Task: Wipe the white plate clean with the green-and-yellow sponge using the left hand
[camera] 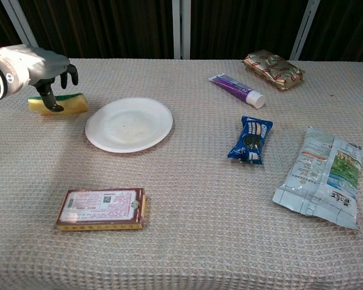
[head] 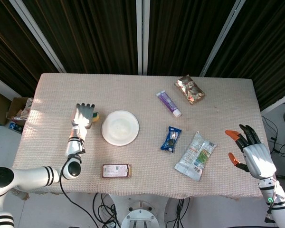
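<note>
White plate (camera: 129, 124) left of centre, nothing on it but faint specks. Green-and-yellow sponge (camera: 60, 103) flat on cloth just left of plate. Left hand (camera: 33, 67) over sponge, fingers loosely spread, holding nothing. Right hand (head: 251, 152) lower right, fingers apart. Flat box (camera: 101, 209) below plate; cookie pack (camera: 250, 139) and snack bag (camera: 320, 176) at right.

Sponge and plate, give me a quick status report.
Left hand open over the sponge, which lies on the table left of the white plate. Right hand open, idle at far right. Nothing blocking the plate.
</note>
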### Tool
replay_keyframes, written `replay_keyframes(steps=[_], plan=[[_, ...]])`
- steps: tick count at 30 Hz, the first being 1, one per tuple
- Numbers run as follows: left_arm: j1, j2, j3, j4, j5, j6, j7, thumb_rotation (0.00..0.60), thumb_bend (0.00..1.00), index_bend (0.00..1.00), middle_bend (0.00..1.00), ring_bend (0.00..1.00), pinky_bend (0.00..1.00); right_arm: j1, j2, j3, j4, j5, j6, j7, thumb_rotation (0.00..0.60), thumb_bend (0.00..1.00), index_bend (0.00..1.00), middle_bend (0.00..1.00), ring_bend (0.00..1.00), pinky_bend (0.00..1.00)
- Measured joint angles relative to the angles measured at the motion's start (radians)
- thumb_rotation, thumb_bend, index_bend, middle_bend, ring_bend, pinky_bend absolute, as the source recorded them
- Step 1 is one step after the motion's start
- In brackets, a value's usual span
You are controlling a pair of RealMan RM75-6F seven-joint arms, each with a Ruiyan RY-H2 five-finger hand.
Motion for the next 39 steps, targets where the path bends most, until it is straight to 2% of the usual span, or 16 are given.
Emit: replay_keyframes(steps=[4,9,13,16,21,27,31,35,39], plan=[[0.013,0.01,-0.007,-0.005,-0.016,-0.022,-0.037,0.6,0.14,0.08,0.05,0.11,0.18,-0.002,0.006,0.001,-0.004,0.003,0.003,0.0,0.6,0.28,0.19,0.22,0.0,0.02],[0.048,0.081,-0.033,-0.119,0.002,-0.015,-0.123,0.6,0.12,0.07,0.05,0.11,0.18,-0.002,0.009,0.003,-0.007,0.006,0.001,0.001,0.6,0.28,0.19,0.22,0.0,0.02],[0.122,0.207,-0.05,-0.246,0.087,0.013,-0.271,0.6,0.12,0.07,0.06,0.12,0.17,-0.003,0.011,0.004,-0.005,0.012,0.0,0.013,0.6,0.28,0.19,0.22,0.0,0.02],[0.193,0.281,-0.041,-0.285,0.194,0.081,-0.344,0.6,0.11,0.08,0.08,0.12,0.17,-0.004,0.013,0.005,0.002,0.022,-0.002,0.034,0.6,0.28,0.19,0.22,0.0,0.02],[0.328,0.347,0.012,-0.277,0.385,0.232,-0.463,0.6,0.09,0.12,0.12,0.12,0.17,-0.005,0.016,0.009,0.021,0.057,-0.021,0.063,0.6,0.28,0.19,0.21,0.0,0.02],[0.484,0.402,0.099,-0.219,0.625,0.338,-0.699,0.6,0.09,0.16,0.13,0.12,0.16,-0.004,0.006,0.02,0.038,0.078,-0.029,0.078,0.6,0.28,0.19,0.21,0.0,0.02],[0.615,0.416,0.164,-0.192,0.764,0.463,-0.818,0.6,0.09,0.16,0.13,0.12,0.16,-0.006,-0.007,0.018,0.038,0.075,-0.026,0.075,0.6,0.28,0.19,0.21,0.0,0.02],[0.709,0.405,0.218,-0.182,0.872,0.573,-0.843,0.6,0.09,0.16,0.13,0.12,0.16,-0.012,-0.014,0.015,0.031,0.072,-0.016,0.068,0.6,0.28,0.19,0.21,0.0,0.02],[0.771,0.39,0.256,-0.198,0.95,0.641,-0.821,0.6,0.09,0.16,0.13,0.12,0.16,-0.021,-0.021,0.013,0.026,0.068,-0.004,0.057,0.6,0.28,0.19,0.21,0.0,0.02]])
